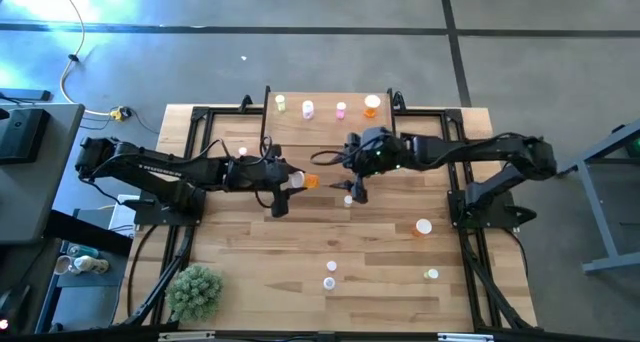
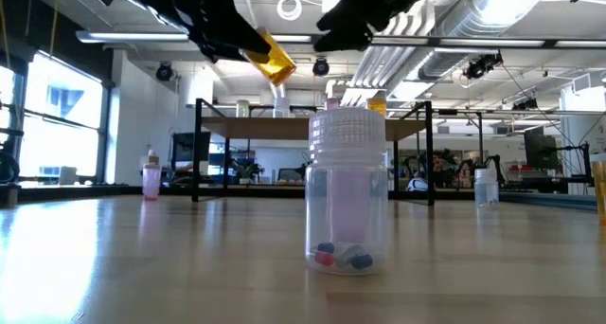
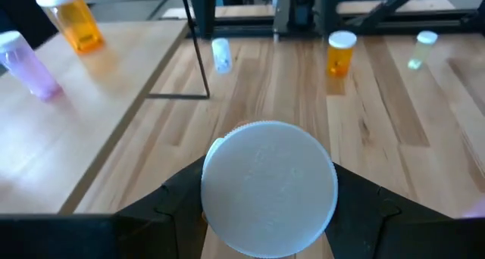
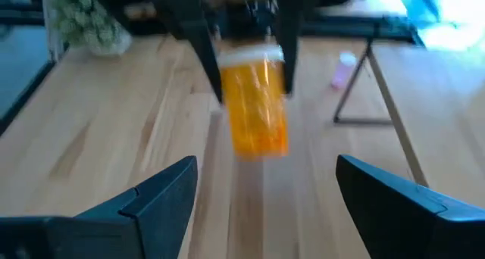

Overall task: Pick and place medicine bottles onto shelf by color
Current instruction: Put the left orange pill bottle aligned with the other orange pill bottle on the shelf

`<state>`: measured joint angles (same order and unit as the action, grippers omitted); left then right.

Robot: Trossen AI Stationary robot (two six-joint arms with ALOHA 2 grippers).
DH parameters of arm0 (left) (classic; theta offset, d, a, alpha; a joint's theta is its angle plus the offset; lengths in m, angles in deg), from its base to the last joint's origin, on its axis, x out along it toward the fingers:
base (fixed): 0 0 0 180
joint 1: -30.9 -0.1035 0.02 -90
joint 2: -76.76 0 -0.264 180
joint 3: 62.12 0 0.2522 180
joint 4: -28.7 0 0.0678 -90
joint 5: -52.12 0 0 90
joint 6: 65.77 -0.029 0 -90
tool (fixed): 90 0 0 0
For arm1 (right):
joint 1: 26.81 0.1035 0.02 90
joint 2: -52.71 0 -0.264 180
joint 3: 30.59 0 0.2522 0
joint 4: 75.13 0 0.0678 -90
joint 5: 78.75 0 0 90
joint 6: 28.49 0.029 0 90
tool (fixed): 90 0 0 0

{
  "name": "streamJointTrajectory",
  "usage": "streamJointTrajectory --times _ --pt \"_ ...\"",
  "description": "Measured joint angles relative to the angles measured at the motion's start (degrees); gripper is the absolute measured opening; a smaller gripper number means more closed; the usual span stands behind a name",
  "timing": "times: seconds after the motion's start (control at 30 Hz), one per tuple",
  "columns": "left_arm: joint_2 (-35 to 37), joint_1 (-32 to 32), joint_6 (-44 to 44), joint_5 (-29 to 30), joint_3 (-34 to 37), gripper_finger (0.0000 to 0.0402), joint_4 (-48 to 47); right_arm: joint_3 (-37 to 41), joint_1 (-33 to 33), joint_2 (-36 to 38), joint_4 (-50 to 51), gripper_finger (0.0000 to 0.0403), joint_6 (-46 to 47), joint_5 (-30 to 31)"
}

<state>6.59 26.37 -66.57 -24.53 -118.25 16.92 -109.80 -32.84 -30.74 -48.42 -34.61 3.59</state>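
The orange bottle (image 1: pixel 306 181) is clear of the table (image 1: pixel 250 272), clamped in my left gripper (image 1: pixel 290 181) near the table's middle, just in front of the shelf (image 1: pixel 325 127). In the low view the bottle (image 2: pixel 269 59) hangs tilted, high above the wood. My left wrist view shows its white cap (image 3: pixel 269 188) end-on, filling the gap between my two fingers (image 3: pixel 170 202), which press its sides. In the right wrist view the same bottle (image 4: pixel 256 104) hangs between the left arm's dark fingers, cap uppermost in that picture.

My right gripper (image 1: pixel 352 190) sits just beside the held bottle, fingers spread wide with nothing between them; the right wrist view shows both fingers (image 4: pixel 155 191) well apart, facing the orange bottle.

On the shelf stand four bottles in a row: a yellow-green one (image 1: pixel 281 104), a pale one (image 1: pixel 308 109), a pink one (image 1: pixel 341 109) and an orange one (image 1: pixel 371 105).

Loose on the table: a second orange bottle (image 1: pixel 423 226) toward the right side, a yellow-green one (image 1: pixel 431 275) near the front right, and two pale ones (image 1: pixel 331 269) (image 1: pixel 329 283) at front centre. A small pale bottle (image 1: pixel 348 200) stands just below my right gripper. A clear bottle (image 2: pixel 347 191) stands closest to the low camera, with small coloured pieces at its bottom.

A spiky green plant (image 1: pixel 195 290) sits at the table's front left corner.
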Motion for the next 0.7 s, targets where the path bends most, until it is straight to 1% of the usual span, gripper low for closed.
streamJointTrajectory --times 0.37,0.6,0.7 --pt "-0.44 0.00 0.51 1.19 0.00 0.0198 3.67 0.02 0.58 -6.26 -9.17 0.0307 0.10 0.75" --pt "-0.44 0.00 0.57 1.36 0.01 0.0198 5.39 -1.79 0.58 -8.61 -10.10 0.0307 0.10 -0.30" --pt "-0.44 0.00 0.59 2.67 0.02 0.0198 5.71 -2.47 0.58 -9.58 -9.90 0.0307 1.20 -1.31"
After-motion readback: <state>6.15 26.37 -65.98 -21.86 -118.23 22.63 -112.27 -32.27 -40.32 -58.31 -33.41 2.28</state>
